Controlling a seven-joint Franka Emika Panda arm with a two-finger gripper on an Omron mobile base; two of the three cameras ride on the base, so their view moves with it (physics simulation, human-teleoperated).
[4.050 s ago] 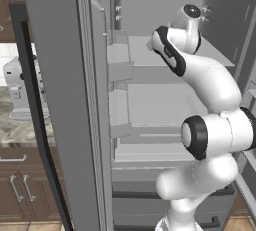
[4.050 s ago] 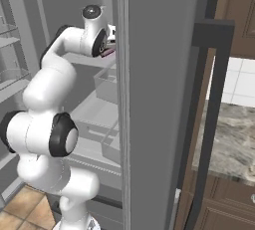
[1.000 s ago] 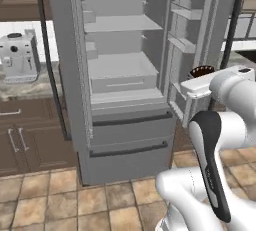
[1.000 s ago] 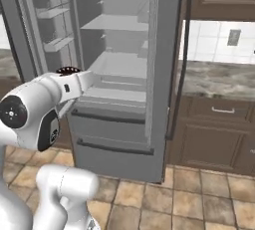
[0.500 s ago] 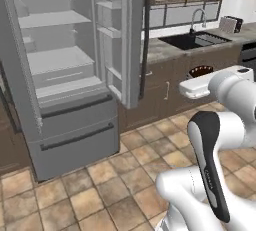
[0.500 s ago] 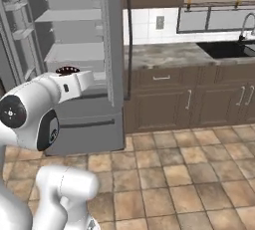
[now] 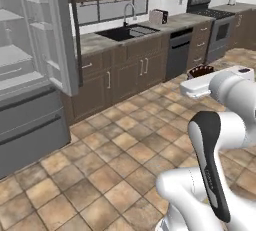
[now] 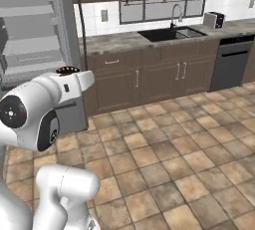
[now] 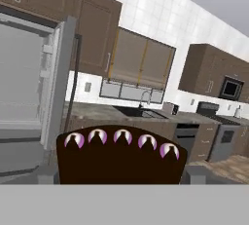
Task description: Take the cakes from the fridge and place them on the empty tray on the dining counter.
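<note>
The two-finger gripper (image 9: 119, 170) is grasping the dark chocolate cake wedge with pinkish dollops (image 9: 119, 157) and holding it out of the tall grey fridge (image 9: 29, 97), whose doors are standing open, so delivery to the tray is remaining.

We are seeing dark chocolate cake with pinkish-white dollops (image 9: 120, 158) | tall grey open fridge (image 7: 30, 75) | brown-and-tan tiled floor (image 8: 164, 164) | dark brown wooden cabinets (image 7: 127, 72) | grey marbled stone countertop (image 8: 124, 39) | white wall tiles (image 9: 146, 19)
</note>
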